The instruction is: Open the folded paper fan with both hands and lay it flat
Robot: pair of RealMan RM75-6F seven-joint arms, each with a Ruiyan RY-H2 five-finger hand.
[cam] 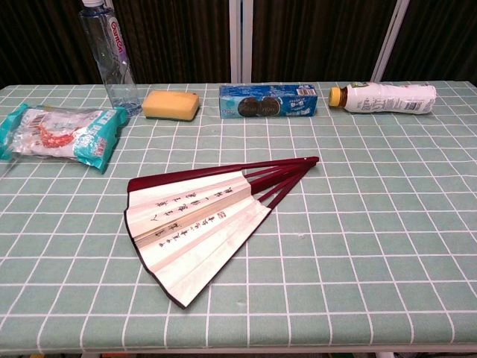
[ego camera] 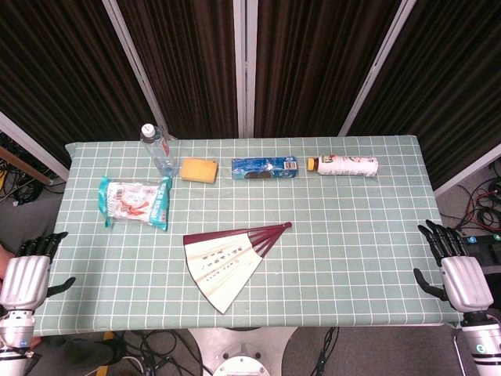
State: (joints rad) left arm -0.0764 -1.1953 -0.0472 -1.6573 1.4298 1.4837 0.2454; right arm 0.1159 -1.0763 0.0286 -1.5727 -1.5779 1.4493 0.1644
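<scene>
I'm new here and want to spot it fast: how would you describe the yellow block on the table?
On the green checked table, look along the far row of items. The yellow sponge lies between the clear water bottle and the blue cookie pack. It is the only plain, unwrapped yellow slab there.

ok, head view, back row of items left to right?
Water bottle → yellow sponge → blue cookie pack → white drink bottle, lying on its side.
</scene>
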